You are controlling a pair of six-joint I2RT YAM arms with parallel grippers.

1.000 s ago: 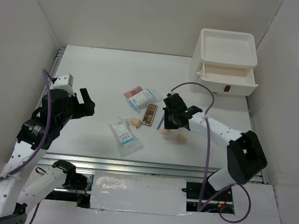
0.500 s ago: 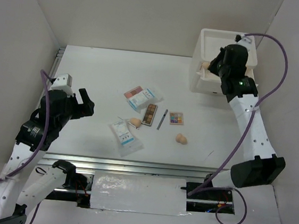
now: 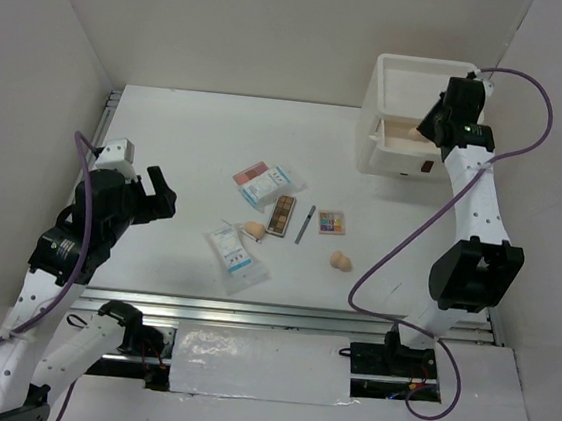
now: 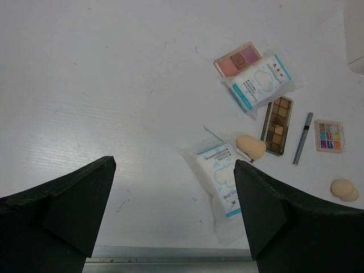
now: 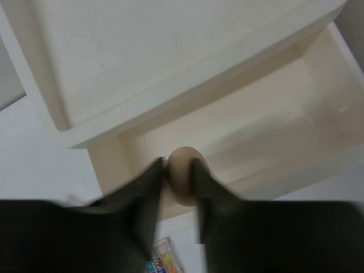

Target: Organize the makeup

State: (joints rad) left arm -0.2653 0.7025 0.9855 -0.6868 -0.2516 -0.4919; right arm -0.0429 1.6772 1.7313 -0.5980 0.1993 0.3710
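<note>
My right gripper (image 5: 181, 173) is shut on a peach sponge (image 5: 183, 181) and hovers over the open drawer (image 5: 256, 122) of the white unit (image 3: 424, 90); its fingers are blurred. On the table lie two more sponges (image 3: 254, 231) (image 3: 341, 261), a brown palette (image 3: 283, 215), a grey pencil (image 3: 305, 224), a multicoloured palette (image 3: 332, 222), a pink compact (image 3: 252, 174) and two sachets (image 3: 277, 183) (image 3: 233, 253). My left gripper (image 4: 173, 165) hangs open above bare table, left of the near sachet (image 4: 222, 182).
The drawer unit stands at the back right with a shallow tray (image 3: 430, 85) on top. White walls close in the table on three sides. A metal rail (image 3: 280, 316) runs along the near edge.
My right arm has lifted a sponge from the middle of the table and swung it to the back right, over the open drawer. The left arm has not moved.
</note>
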